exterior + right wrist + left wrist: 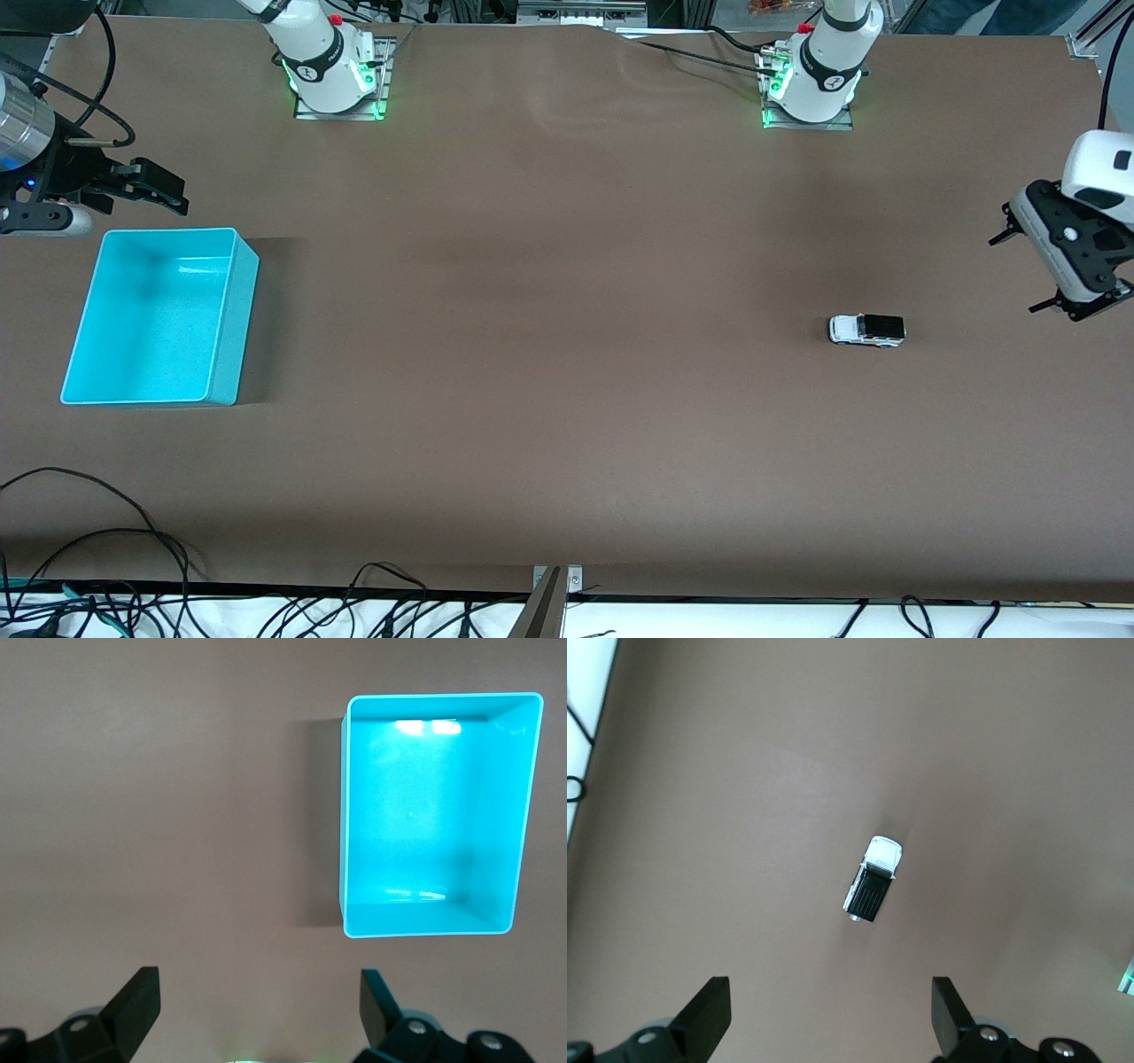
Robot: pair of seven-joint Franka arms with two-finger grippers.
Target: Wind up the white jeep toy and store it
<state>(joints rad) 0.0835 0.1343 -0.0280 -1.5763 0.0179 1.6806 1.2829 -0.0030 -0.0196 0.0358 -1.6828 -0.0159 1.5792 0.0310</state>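
Front view: nothing started yet, one white jeep toy (867, 330) sits alone on the table (567, 399), well apart from the one cyan bin (159, 316), toward the left arm's end. Left gripper (1045, 275) hangs up near the jeep, jaws spread & empty; right gripper (146, 190) hovers by the bin, jaws spread too, waiting. Next, I'd say: left drops over the jeep, pinches its sides for the wind-back, then it goes in the bin.

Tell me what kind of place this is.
Likely a robotics lab workbench: two robot arm bases bolted along a brown-covered table, loose cables along its edge, and only a white jeep toy and a cyan bin as props.
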